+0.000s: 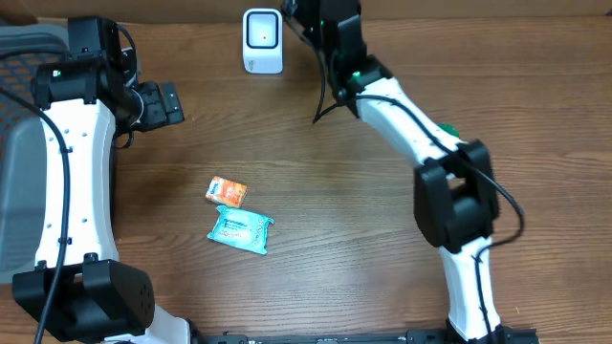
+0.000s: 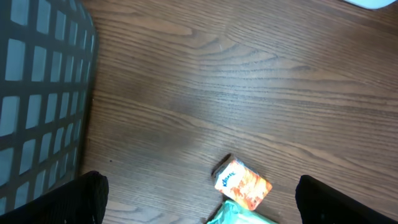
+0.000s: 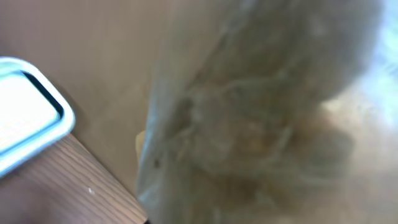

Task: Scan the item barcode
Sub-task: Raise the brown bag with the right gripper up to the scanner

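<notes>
readable text: none | orange packet (image 2: 243, 187): blue script too small to read

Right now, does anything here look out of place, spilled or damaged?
A blurred pale mass fills most of the right wrist view, beside the white scanner; what it is I cannot tell. Nothing on the table looks spilled or damaged.

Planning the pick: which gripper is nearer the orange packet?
Left. The left gripper is up-left of the orange packet in the overhead; the right gripper is farther, beside the scanner.
</notes>
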Robot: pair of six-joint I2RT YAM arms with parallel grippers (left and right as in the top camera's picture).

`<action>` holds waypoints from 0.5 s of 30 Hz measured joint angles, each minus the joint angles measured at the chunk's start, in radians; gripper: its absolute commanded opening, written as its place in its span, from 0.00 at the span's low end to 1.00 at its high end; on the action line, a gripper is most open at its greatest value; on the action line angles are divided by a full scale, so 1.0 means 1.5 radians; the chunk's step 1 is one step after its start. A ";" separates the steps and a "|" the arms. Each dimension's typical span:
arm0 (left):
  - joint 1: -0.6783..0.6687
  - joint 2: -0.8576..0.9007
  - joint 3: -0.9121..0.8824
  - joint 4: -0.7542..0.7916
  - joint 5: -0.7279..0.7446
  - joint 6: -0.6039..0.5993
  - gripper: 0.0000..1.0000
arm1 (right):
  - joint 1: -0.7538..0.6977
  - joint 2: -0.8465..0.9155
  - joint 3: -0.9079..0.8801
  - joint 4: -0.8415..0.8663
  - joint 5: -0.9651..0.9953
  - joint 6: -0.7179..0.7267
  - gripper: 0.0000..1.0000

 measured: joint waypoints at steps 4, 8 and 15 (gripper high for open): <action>0.000 0.000 0.000 0.000 0.000 0.000 0.99 | 0.001 0.068 0.000 0.059 0.043 -0.105 0.04; 0.000 0.000 0.000 -0.001 0.000 0.000 0.99 | 0.003 0.110 0.000 0.078 0.071 -0.211 0.04; 0.000 0.000 0.000 0.000 0.000 0.000 0.99 | 0.016 0.133 0.000 0.096 0.090 -0.352 0.04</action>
